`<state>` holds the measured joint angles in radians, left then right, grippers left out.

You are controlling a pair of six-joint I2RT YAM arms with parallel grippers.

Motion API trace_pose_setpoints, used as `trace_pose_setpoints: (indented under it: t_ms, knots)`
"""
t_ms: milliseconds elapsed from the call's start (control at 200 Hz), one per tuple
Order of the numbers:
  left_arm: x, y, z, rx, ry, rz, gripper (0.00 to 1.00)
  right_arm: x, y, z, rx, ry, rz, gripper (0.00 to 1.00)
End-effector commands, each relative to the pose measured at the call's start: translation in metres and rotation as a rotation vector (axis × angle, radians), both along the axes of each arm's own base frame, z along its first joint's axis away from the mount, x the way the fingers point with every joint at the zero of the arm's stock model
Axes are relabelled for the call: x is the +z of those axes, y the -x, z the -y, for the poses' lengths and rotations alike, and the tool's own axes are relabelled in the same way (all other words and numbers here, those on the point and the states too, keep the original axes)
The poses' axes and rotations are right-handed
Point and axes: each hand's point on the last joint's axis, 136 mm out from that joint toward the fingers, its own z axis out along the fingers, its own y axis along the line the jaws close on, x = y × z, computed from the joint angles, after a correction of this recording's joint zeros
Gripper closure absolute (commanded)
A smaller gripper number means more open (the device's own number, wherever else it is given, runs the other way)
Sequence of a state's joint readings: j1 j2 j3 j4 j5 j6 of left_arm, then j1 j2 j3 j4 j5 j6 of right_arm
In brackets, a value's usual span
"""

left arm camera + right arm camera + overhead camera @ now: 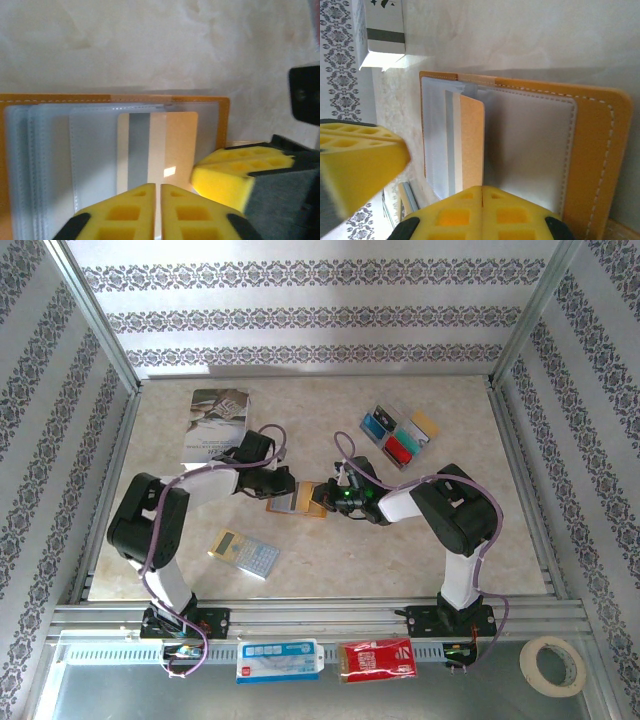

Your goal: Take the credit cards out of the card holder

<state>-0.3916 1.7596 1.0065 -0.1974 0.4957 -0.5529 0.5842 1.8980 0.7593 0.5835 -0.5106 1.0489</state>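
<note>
The orange-tan card holder [298, 503] lies open mid-table between both grippers. In the left wrist view a gold credit card [170, 145] with a grey stripe lies face-up over the holder's blue-grey pockets [95, 160]. My left gripper [158, 186] is shut, its tips over the card's near end; the card is not pinched between them. My right gripper [482, 187] is shut, its tips over the holder [590, 160] by the fold, next to the gold card [471, 145]. From above, the left gripper [290, 488] and right gripper [338, 498] face each other. Several more cards [400, 435] lie at the back right.
A grey book [215, 425] lies at the back left. The grey-and-yellow calculator [243, 554] sits in front of the left arm. A tape roll [552, 664] and two packets [375, 660] sit beyond the near rail. Metal frame rails border the table.
</note>
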Motion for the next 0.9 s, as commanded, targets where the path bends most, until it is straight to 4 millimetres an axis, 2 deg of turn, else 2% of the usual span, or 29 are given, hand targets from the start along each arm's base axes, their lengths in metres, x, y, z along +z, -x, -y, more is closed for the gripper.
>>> trace_pose_setpoints:
  t_ms: [0, 145, 280, 425, 694, 894]
  knots:
    - [-0.021, 0.002, -0.006, 0.036, -0.061, -0.048, 0.90, 0.010, -0.007, -0.003, 0.001, -0.018, 0.027, 1.00]
    - [-0.037, 0.007, -0.012, 0.072, -0.080, -0.074, 0.90, 0.023, -0.005, -0.013, 0.037, -0.049, 0.061, 0.97]
    - [-0.048, 0.013, -0.016, 0.113, -0.077, -0.097, 0.91, 0.032, -0.004, -0.024, 0.068, -0.066, 0.094, 0.87]
    - [-0.054, 0.017, -0.019, 0.128, -0.081, -0.109, 0.91, 0.027, -0.007, -0.029, 0.055, -0.067, 0.078, 0.82]
    - [-0.055, 0.019, -0.021, 0.125, -0.085, -0.111, 0.91, 0.018, -0.012, -0.032, 0.026, -0.064, 0.048, 0.84]
    - [-0.049, 0.017, -0.020, 0.127, -0.080, -0.096, 0.87, 0.015, -0.014, -0.023, -0.003, -0.024, 0.052, 0.93]
